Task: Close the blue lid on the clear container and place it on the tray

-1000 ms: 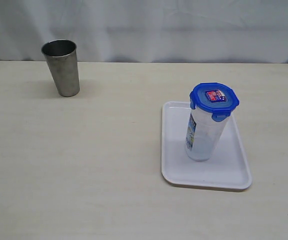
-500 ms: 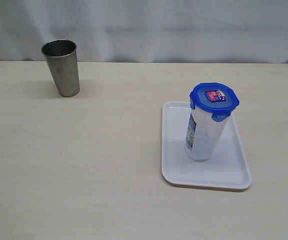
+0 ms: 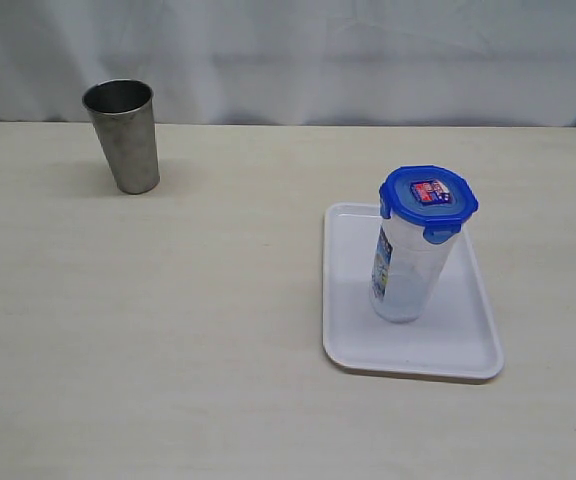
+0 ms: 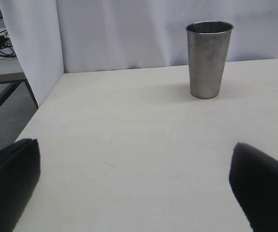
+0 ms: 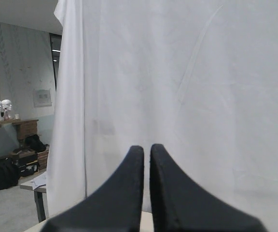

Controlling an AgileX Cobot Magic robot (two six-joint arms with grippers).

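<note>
I see the clear container (image 3: 404, 275) upright on the tray (image 3: 353, 330), blue lid (image 3: 428, 200) on top. It looks light, slick and tippy, so I'd grip mid-body. Left pincer (image 4: 134, 159) spread wide, empty; right pincer (image 5: 146, 147) closed on nothing.

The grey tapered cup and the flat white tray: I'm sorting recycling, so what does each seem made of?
The grey tapered cup looks like metal, probably steel: dull brushed sheen, mottled tarnish, thin rim. The flat white tray looks like plastic: smooth, opaque, softly glossy, with rounded moulded corners and a low rim.
</note>
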